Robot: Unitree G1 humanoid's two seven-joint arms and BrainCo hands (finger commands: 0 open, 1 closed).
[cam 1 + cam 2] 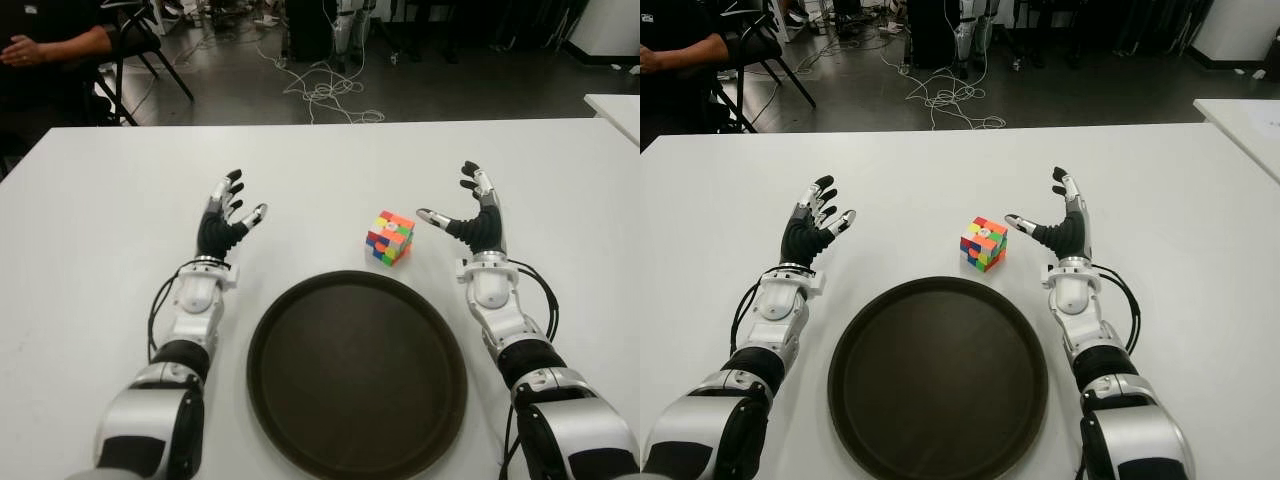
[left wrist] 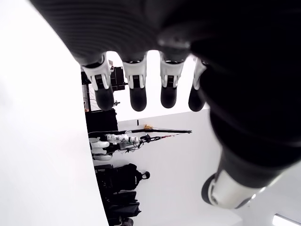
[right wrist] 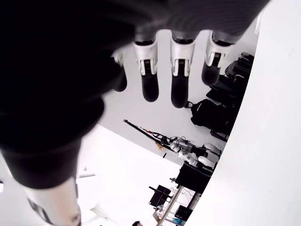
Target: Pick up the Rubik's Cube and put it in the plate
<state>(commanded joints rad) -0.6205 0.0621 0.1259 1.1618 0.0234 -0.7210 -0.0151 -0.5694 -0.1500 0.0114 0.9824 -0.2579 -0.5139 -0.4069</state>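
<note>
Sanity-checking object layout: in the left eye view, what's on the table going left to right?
left robot hand, open → plate → Rubik's Cube, on the table beyond the plate's far rim → right robot hand, open, just right of the cube, not touching it.

No legible text, labels or numbers, as far as visible

Rubik's Cube point(image 1: 390, 237) sits just beyond plate point(image 1: 357, 373), between two empty hands.
</note>
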